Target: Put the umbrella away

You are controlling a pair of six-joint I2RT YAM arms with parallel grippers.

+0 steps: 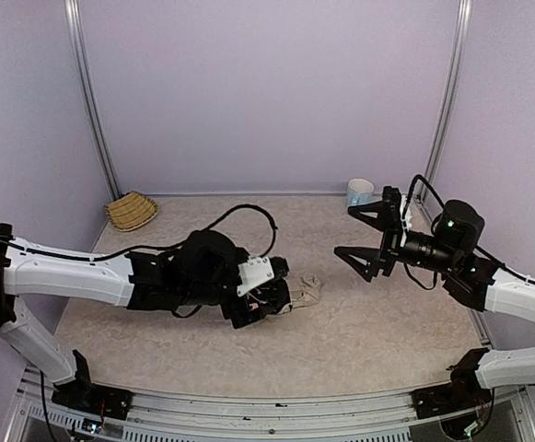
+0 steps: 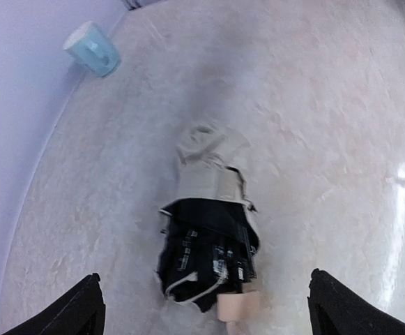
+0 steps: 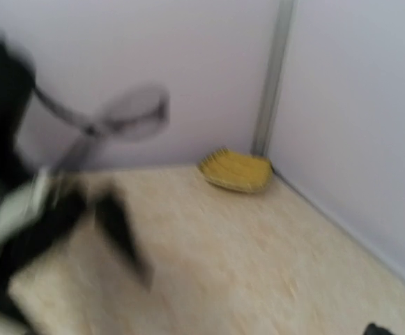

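Umbrella [image 2: 209, 230] lay collapsed on the table [image 1: 387, 331] below the wide-spread fingers of your left gripper [image 2: 209, 307] — not held. Your right gripper [image 1: 364, 235] hovered open, well apart. Farther back sat the basket [image 1: 131, 210] — a grasp on loose fabric could slip or unfurl it.

The umbrella [image 2: 212, 185] in the middle of the left wrist view is cream and crinkly with black inside, and its handle [image 2: 238, 306] is tan. It lies on a table [image 2: 327, 139] that is pale beige with a cloudy marble pattern. The cup [image 2: 93, 49] at upper left is light blue, the woven basket [image 1: 132, 210] is straw yellow, and the walls [image 1: 267, 92] are pale purple.
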